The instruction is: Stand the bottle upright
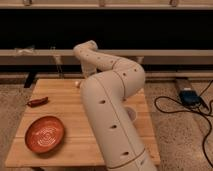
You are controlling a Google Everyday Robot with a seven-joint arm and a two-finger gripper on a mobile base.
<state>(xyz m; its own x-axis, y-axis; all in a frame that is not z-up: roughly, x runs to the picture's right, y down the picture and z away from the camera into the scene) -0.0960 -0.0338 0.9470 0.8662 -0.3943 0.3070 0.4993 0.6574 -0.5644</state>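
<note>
The bottle is hidden from this view. My white arm (107, 107) rises from the bottom edge over the middle of the wooden table (60, 107), bends at the right and folds back left and down toward the table's far edge. The gripper is out of sight behind the wrist section there. A small pale thing (76, 84) peeks out beside the arm at the far edge; I cannot tell what it is.
A red-orange bowl (45, 134) sits at the front left of the table. A dark red oblong object (37, 101) lies at the left edge. A translucent white cup (131, 113) shows partly behind the arm on the right. Cables and a blue device (189, 95) lie on the floor to the right.
</note>
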